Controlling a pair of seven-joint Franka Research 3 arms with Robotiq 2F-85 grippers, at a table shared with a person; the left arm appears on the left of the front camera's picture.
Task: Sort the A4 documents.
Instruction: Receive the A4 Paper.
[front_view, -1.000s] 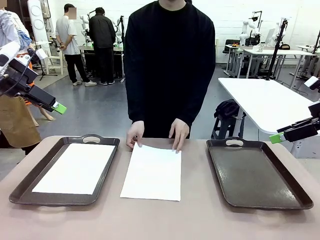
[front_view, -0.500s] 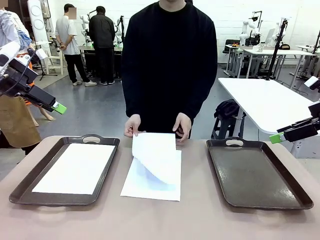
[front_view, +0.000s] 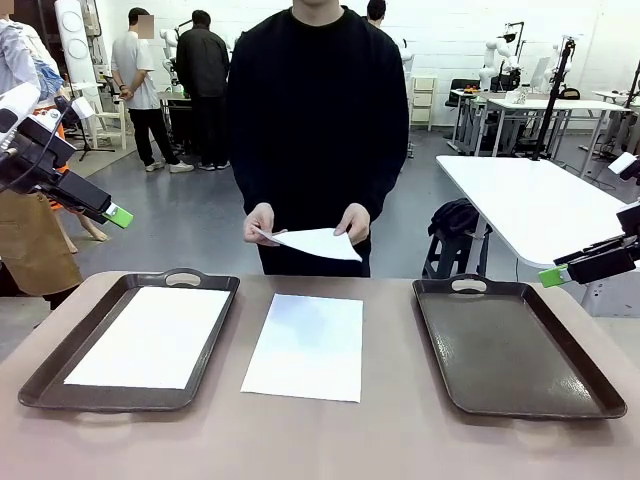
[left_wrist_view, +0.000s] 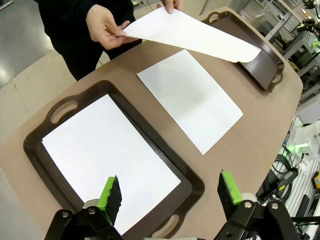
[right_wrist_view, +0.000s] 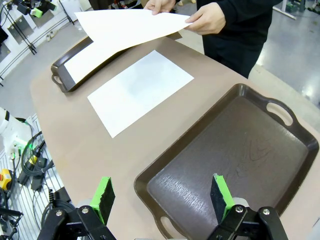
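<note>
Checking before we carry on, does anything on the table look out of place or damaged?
Nothing damaged. One A4 sheet lies flat on the table between the left tray and right tray, in neither; the person's hands hold another sheet, bowed, in the air.

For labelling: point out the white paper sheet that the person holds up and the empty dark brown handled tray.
White paper sheet held up (front_view: 318, 243), front view, sheet's middle.
Empty dark brown handled tray (front_view: 510, 350), front view, bare floor.
</note>
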